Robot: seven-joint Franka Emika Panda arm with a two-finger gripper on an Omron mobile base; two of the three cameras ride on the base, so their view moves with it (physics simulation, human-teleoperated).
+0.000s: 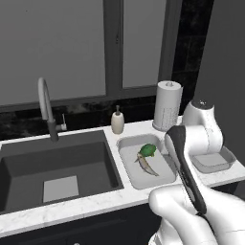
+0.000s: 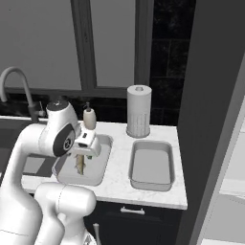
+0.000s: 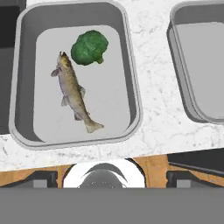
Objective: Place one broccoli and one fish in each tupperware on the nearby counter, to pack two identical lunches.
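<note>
Behind the arm [image 1: 191,158], second tupperware [image 1: 213,162] half hidden.

Setting: a rendered domestic kitchen. Evidence: white marble-patterned countertop with grey veins [image 1: 72,206] over dark cabinet fronts with a pale handle [image 2: 132,210]; large dark rectangular sink basin [image 1: 91,160] set into it, with a curved grey metal faucet [image 1: 46,107] behind; small cream soap dispenser bottle [image 1: 117,120] and upright white paper towel roll [image 1: 167,105] against the black tiled backsplash [image 2: 165,62], under a grey-framed window [image 1: 115,45]. Food also present: a green broccoli floret [image 3: 89,47] and a brown speckled fish [image 3: 74,93] lying in a shallow grey rectangular tray [image 3: 131,87].
</note>
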